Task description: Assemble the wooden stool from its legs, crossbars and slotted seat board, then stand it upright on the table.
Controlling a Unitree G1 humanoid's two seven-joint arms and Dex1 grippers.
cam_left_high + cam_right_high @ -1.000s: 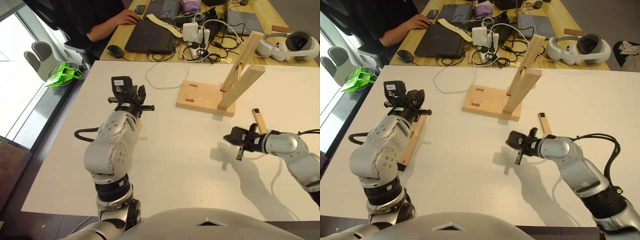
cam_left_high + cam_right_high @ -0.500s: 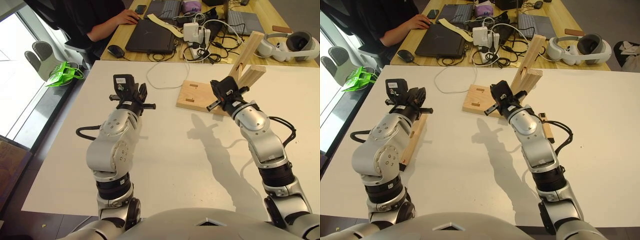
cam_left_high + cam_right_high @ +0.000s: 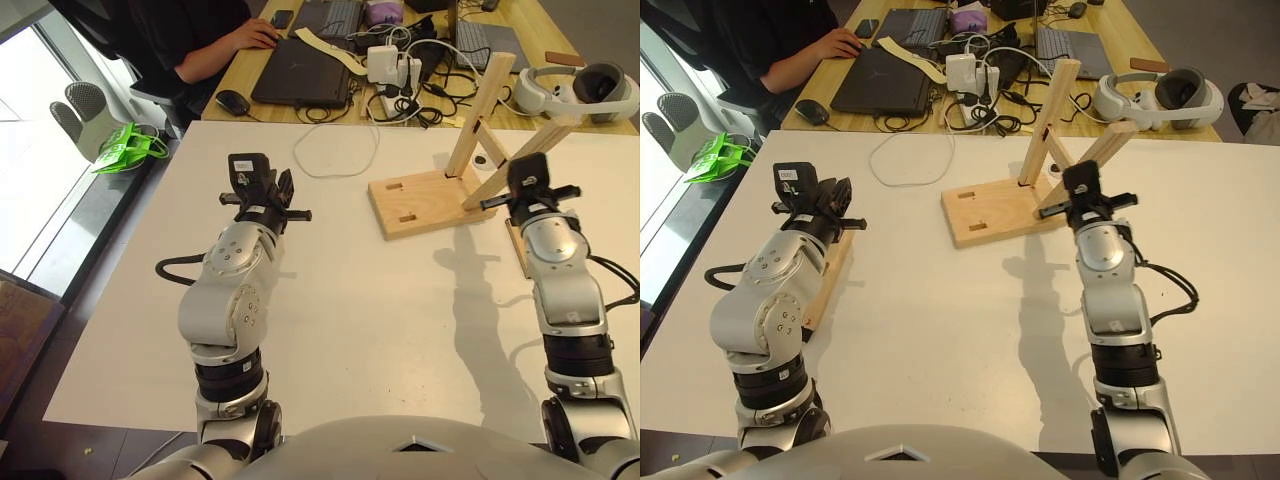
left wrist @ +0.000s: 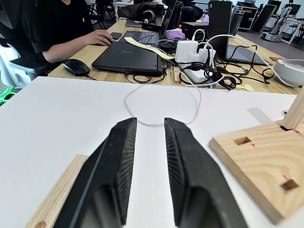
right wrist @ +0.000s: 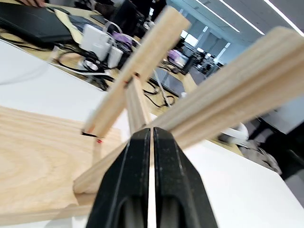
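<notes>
Two legs (image 3: pixel 483 110) stand in the right-hand slots of the board (image 3: pixel 415 205). The board lies flat on the table (image 3: pixel 350 300) with its underside up, and I think it lies so because the legs can then be pushed in from above. A crossbar (image 3: pixel 490 147) joins the two legs. One leg leans much more than the other, so I judge that they are not yet seated straight.

Both left-hand slots (image 3: pixel 392 186) are empty, so about half of the assembly remains.

At the leaning leg is the right gripper (image 5: pixel 151 137), its fingers pressed together with nothing between them. The tips are just at the leg, but I cannot tell if they touch it. This posture suits pushing or steadying the leg more than taking it.

On the robot's left, the left gripper (image 4: pixel 146 126) is released, its fingers spread and holding nothing. It hovers over one end of a loose leg (image 4: pixel 57 194), which lies on the table well apart from the board. I judge that it waits there to pick this leg up for an empty slot.

One more wooden strip (image 3: pixel 518 250) lies just beside the right forearm, probably a part kept near for later.
</notes>
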